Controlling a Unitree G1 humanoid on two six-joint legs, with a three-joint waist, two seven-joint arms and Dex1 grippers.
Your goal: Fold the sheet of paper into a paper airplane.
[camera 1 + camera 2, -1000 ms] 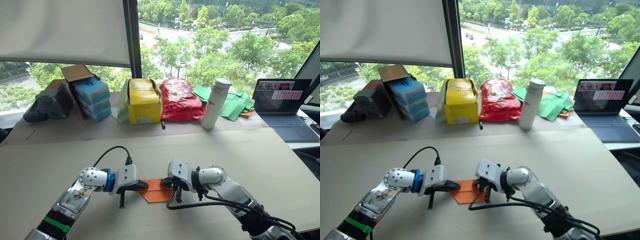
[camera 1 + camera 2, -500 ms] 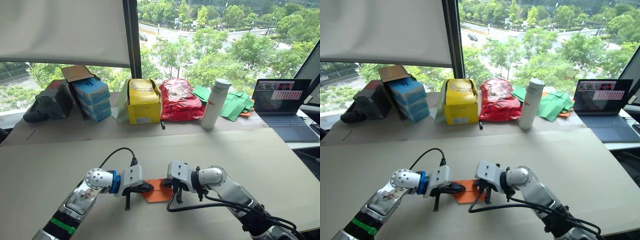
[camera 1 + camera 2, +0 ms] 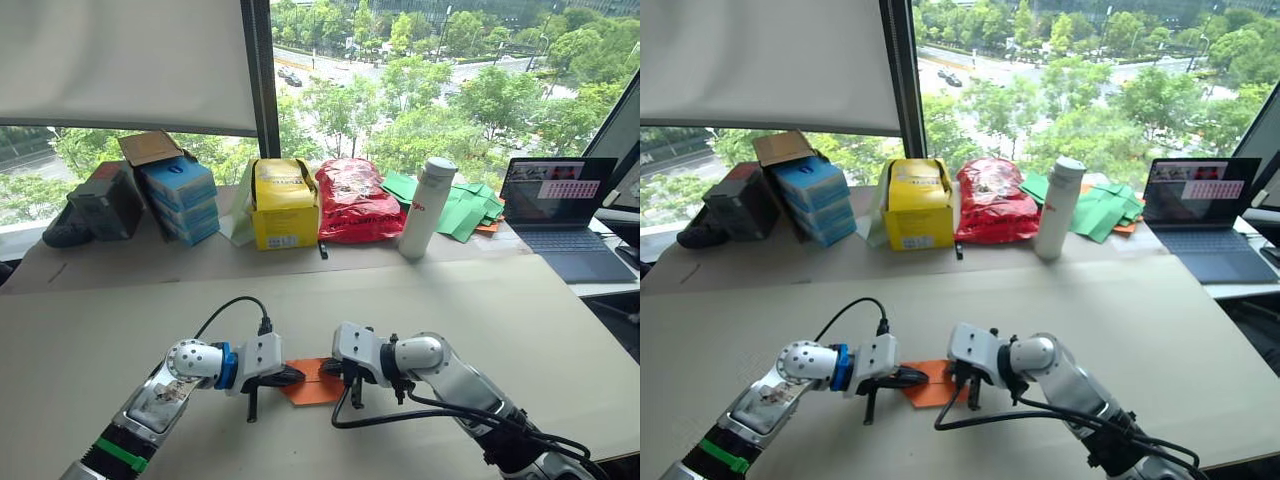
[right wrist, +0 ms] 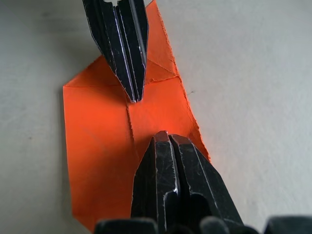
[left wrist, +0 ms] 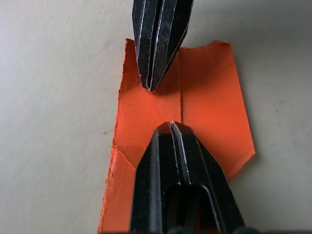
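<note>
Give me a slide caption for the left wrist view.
Both closed grippers, left and right, press tip to tip on the creased orange sheet of paper lying on the table.

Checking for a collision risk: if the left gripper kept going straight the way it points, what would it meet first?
Probably the right gripper: its shut tip faces the left gripper head-on, with a short stretch of orange paper between them. Depth is unclear, so its tip may drag on the paper first.

both hands cover pt of orange sheet [image 5: 209, 112].
</note>
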